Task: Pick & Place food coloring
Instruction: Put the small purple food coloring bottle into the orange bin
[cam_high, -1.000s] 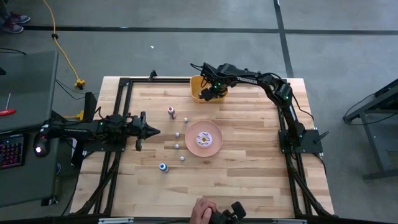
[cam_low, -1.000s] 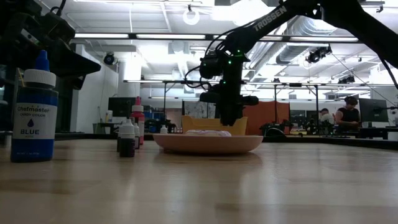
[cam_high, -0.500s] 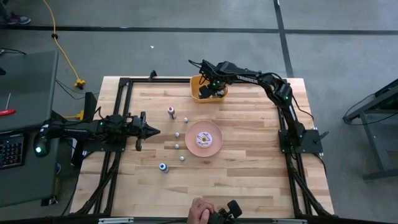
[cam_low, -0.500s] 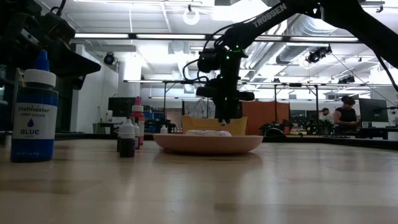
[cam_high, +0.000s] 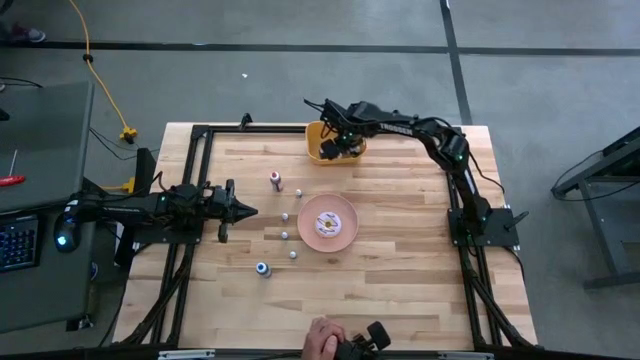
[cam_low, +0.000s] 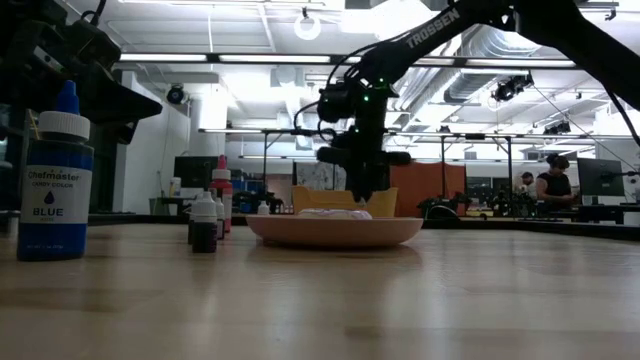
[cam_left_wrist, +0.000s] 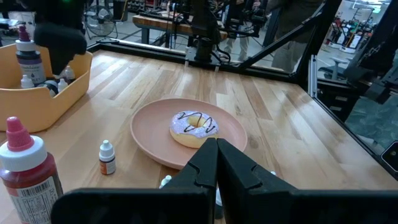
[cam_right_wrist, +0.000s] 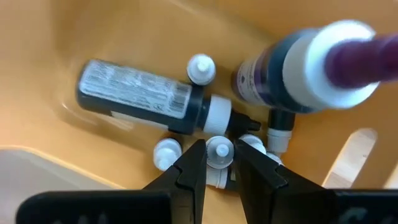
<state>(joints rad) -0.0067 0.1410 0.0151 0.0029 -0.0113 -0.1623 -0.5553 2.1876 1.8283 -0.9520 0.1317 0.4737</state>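
Observation:
The food coloring bottles are spread out. A red-capped one (cam_high: 275, 181), a blue-capped one (cam_high: 262, 268) and several tiny white-capped ones (cam_high: 284, 236) stand on the table left of the pink plate (cam_high: 327, 240). More lie in the orange bin (cam_high: 318, 150) at the far edge. My right gripper (cam_right_wrist: 219, 152) hangs over the bin, pointing steeply down, shut on a tiny white-capped bottle (cam_right_wrist: 219, 149). My left gripper (cam_left_wrist: 216, 155) waits shut at the table's left side. My right gripper pinches the tiny bottle at its white cap (cam_right_wrist: 219, 147) between its two fingers, coming from above and pointing down into the bin. The bottle stands upright between the fingers. Whether its base rests on the bottles below, I cannot tell.
In the bin a large dark bottle (cam_right_wrist: 143, 96) lies on its side and a purple-tipped one (cam_right_wrist: 311, 68) stands beside my right fingers. The plate bears a doughnut (cam_left_wrist: 194, 126). A person's hand (cam_high: 325, 340) is at the table's near edge.

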